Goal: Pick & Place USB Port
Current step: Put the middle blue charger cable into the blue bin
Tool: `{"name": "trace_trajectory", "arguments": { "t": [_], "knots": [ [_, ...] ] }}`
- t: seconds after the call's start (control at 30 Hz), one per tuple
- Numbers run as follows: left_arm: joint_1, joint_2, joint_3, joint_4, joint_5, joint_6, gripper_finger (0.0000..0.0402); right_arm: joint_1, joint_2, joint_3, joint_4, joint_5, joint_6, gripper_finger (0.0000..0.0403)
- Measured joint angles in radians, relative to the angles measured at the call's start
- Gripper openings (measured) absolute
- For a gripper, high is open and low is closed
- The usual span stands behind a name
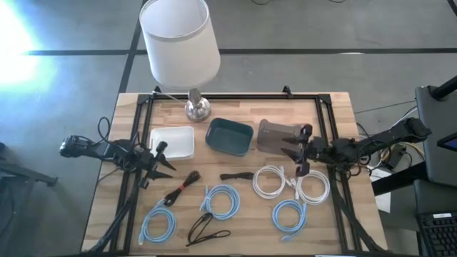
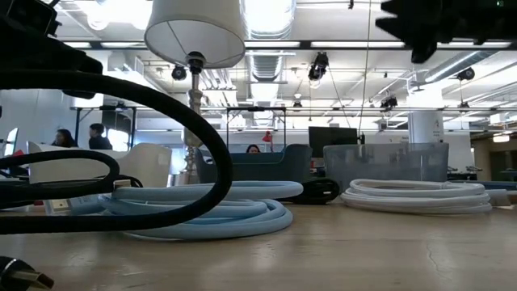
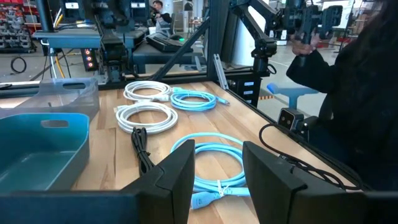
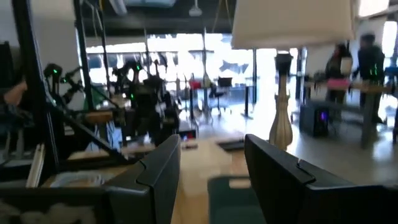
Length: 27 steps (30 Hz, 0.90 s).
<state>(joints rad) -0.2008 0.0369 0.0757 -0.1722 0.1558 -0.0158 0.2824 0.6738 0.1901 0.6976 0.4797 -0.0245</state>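
Observation:
Several coiled cables lie flat on the wooden table: light blue coils [image 1: 221,201] [image 1: 289,214] [image 1: 157,223], white coils [image 1: 270,178] [image 1: 313,188], a black-and-red cable [image 1: 182,187] and black cables [image 1: 235,175] [image 1: 207,230]. I cannot tell which one carries the USB port. My left gripper [image 1: 166,158] is open at the table's left, by the near corner of a white tray [image 1: 171,141]; its wrist view [image 3: 217,180] looks over a blue coil [image 3: 211,165]. My right gripper [image 1: 291,158] is open, raised above the white coils near a clear bin [image 1: 275,135], with nothing between its fingers [image 4: 214,168].
A table lamp [image 1: 178,43] stands at the far edge, its base [image 1: 197,108] behind the tray. A teal bin [image 1: 230,137] sits between the tray and the clear bin. A black frame rail [image 1: 235,96] runs round the table. People are in the room beyond.

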Motion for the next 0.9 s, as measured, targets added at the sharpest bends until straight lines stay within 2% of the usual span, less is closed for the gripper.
{"name": "trace_trajectory", "arguments": {
  "t": [0.17, 0.27, 0.47, 0.73, 0.8, 0.9],
  "knots": [
    [0.000, 0.000, -0.001, 0.009, -0.014, 0.011, 0.0140, -0.012, 0.072, 0.097, -0.072, -0.065, 0.013, 0.0173],
    [0.000, 0.000, -0.006, 0.051, -0.069, 0.029, 0.0140, -0.018, 0.154, 0.186, -0.177, -0.060, 0.022, 0.0173],
    [0.000, 0.002, -0.005, 0.123, -0.079, 0.031, 0.0140, -0.019, 0.309, 0.339, -0.324, -0.059, 0.037, 0.0173],
    [0.000, 0.002, -0.042, 0.221, -0.078, 0.000, 0.0140, -0.019, 0.474, 0.398, -0.389, -0.061, 0.173, 0.0173],
    [0.000, 0.004, -0.049, 0.248, -0.119, -0.005, 0.0140, -0.019, 0.504, 0.401, -0.389, -0.061, 0.197, 0.0173],
    [0.000, 0.004, -0.050, 0.271, -0.220, -0.094, 0.0140, -0.019, 0.540, 0.410, -0.388, -0.061, 0.224, 0.0173]
  ]
}}
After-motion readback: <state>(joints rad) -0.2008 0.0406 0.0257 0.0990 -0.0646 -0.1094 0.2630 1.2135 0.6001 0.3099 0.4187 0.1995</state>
